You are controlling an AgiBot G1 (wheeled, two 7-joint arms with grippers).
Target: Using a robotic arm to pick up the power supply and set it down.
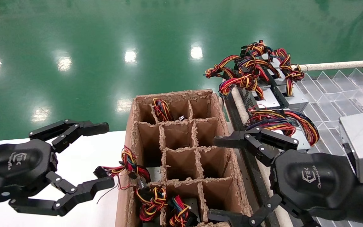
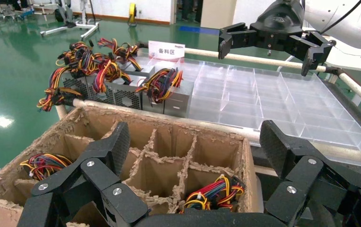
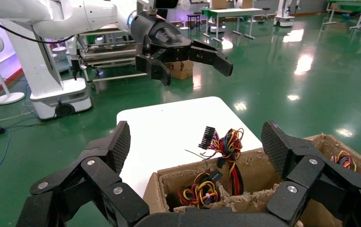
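Observation:
Several power supplies sit deep in the cells of a torn cardboard box (image 1: 219,126), and mostly their red, yellow and black wire bundles show. One bundle (image 1: 130,164) with a black plug hangs over the box's left wall. My left gripper (image 1: 107,155) hovers open left of the box, over the white table, holding nothing. My right gripper (image 1: 214,179) stands open at the box's right wall, also holding nothing. From the left wrist, my left gripper (image 2: 195,146) looks across the cells. From the right wrist, my right gripper (image 3: 197,142) faces the hanging bundle (image 3: 228,146). The left robotic arm (image 3: 74,19) is glossy white.
More silver power supplies (image 1: 268,97) with wire bunches (image 1: 250,67) lie on a rack to the right of the box, beside clear plastic dividers (image 1: 329,85). The white table (image 1: 83,151) lies left of the box, with green floor beyond.

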